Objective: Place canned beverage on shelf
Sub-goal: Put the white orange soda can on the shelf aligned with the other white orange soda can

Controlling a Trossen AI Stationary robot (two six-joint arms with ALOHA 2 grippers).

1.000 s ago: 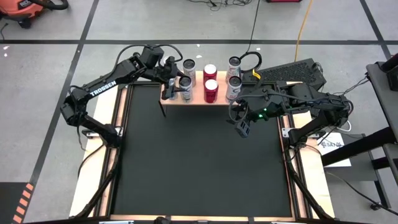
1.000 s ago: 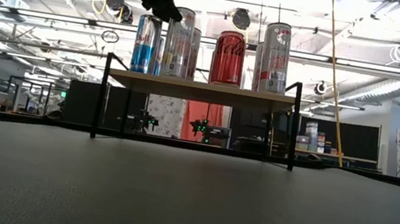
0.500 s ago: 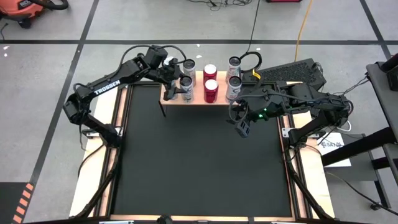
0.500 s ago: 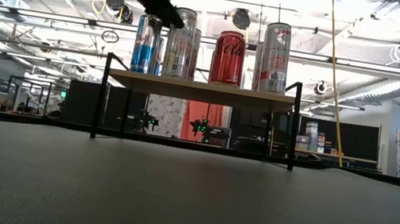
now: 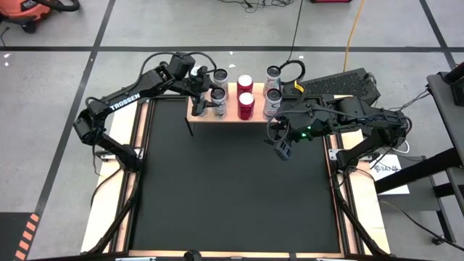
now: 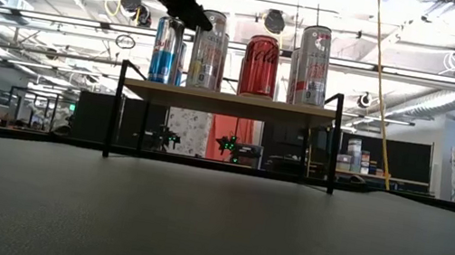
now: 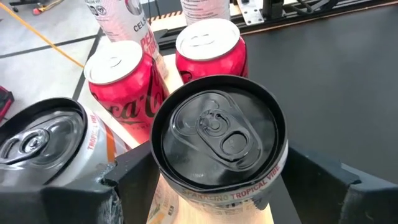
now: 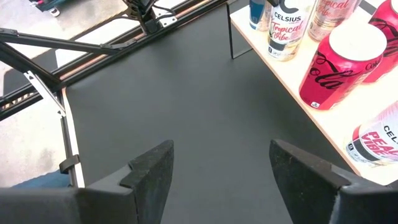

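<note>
The shelf (image 6: 231, 103), a light-wood board on black legs, stands at the table's far edge and also shows in the high view (image 5: 228, 114). On it stand several cans: a blue one (image 6: 165, 49), two red ones (image 5: 246, 106), and silver ones (image 5: 272, 98). My left gripper (image 7: 221, 183) reaches over the shelf's left end (image 5: 209, 91) and is part open around a silver black-topped can (image 7: 217, 134). That can is in the near row (image 6: 208, 49). My right gripper (image 8: 217, 177) is open and empty above the mat (image 5: 281, 149), near the shelf's right end. My left gripper has the silver can's upper wall (image 7: 163, 177) between its two fingers, one on each side just below the rim. The fingers come slanting down from the table's left (image 6: 192, 14). The can stands upright, its base at the shelf board (image 6: 202, 88).
The black mat (image 5: 232, 188) fills the table in front of the shelf. Wooden strips (image 5: 123, 196) and dark frame rails run along both sides. A second silver can (image 7: 37, 140) stands close beside the one between my left fingers, in the far row.
My left gripper has gone a little toward the table's far right over the shelf, staying around the silver can. The can stays upright and has shifted slightly to the right, toward the red cans.
</note>
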